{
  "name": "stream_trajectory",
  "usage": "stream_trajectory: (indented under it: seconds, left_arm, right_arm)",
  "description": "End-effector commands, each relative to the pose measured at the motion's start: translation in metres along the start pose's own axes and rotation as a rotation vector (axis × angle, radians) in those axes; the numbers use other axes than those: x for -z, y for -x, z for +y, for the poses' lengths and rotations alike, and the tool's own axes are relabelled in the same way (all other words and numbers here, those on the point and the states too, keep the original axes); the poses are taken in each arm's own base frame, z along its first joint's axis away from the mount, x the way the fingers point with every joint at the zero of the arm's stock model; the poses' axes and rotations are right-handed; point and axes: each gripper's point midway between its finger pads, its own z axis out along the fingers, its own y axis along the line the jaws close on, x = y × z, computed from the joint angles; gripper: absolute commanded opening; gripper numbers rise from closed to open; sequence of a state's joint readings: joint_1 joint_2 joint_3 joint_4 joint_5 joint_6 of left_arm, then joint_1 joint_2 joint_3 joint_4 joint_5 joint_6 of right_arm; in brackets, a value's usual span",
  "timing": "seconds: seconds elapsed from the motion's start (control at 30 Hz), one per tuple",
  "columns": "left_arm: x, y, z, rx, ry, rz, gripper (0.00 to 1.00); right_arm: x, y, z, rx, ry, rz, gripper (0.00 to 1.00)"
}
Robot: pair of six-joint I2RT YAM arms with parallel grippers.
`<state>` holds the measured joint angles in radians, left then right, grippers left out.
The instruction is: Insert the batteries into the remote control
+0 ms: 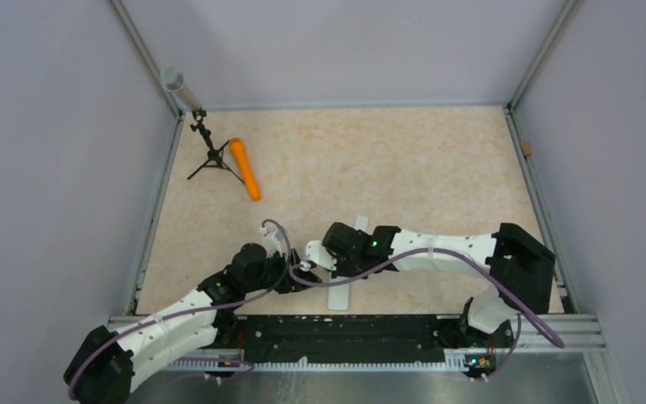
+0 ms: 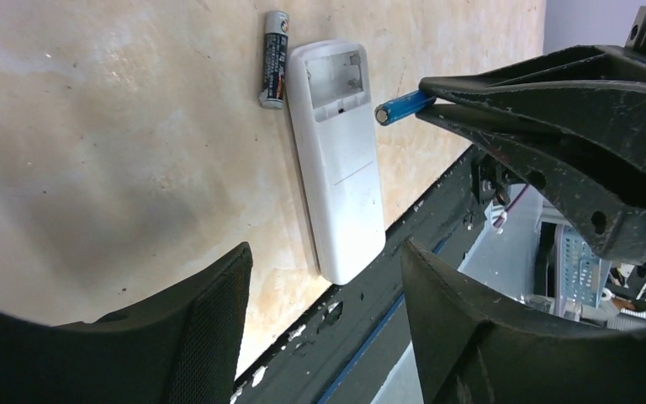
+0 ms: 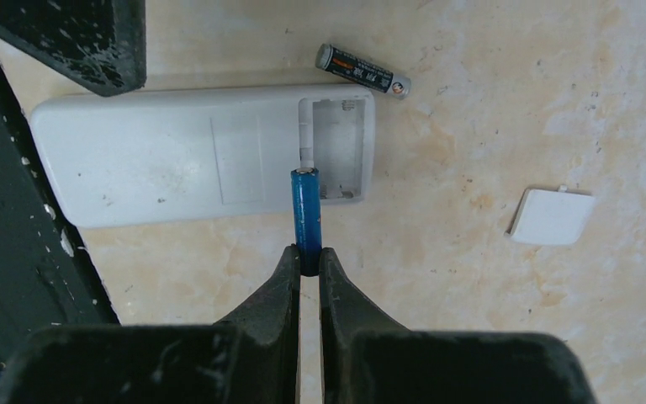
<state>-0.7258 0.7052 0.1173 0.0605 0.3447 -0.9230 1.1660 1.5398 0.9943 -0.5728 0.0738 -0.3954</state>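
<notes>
The remote control [image 3: 177, 160] lies back-up at the near edge of the bench [image 1: 387, 168], about midway, its battery recess open, the dark battery [image 3: 362, 71] just beside the recess end and the small white cover [image 3: 551, 216] lying apart. The right pincer [image 3: 307, 257] pinches the blue battery [image 3: 306, 202] by one end, its free end over the recess rim, while the left pincer [image 2: 326, 252] hangs spread and empty near the remote's other end. Gripped only at its tip, the battery could pivot or slip when pressed into the recess, and with nothing pinning the remote, a push may slide it along the bench.
</notes>
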Motion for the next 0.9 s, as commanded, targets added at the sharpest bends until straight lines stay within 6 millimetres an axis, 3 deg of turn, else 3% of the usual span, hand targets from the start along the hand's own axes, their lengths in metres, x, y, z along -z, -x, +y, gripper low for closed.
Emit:
stream_trajectory:
  seconds: [0.0, 0.87]
  left_arm:
    - [-0.003, 0.012, 0.000, -0.007, 0.001, -0.057, 0.66]
    - [0.000, 0.016, 0.013, 0.011, 0.043, -0.092, 0.69]
  right_arm:
    - [0.000, 0.024, -0.013, -0.034, -0.006, -0.044, 0.00]
    - [-0.022, 0.021, -0.023, -0.070, 0.014, 0.000, 0.00]
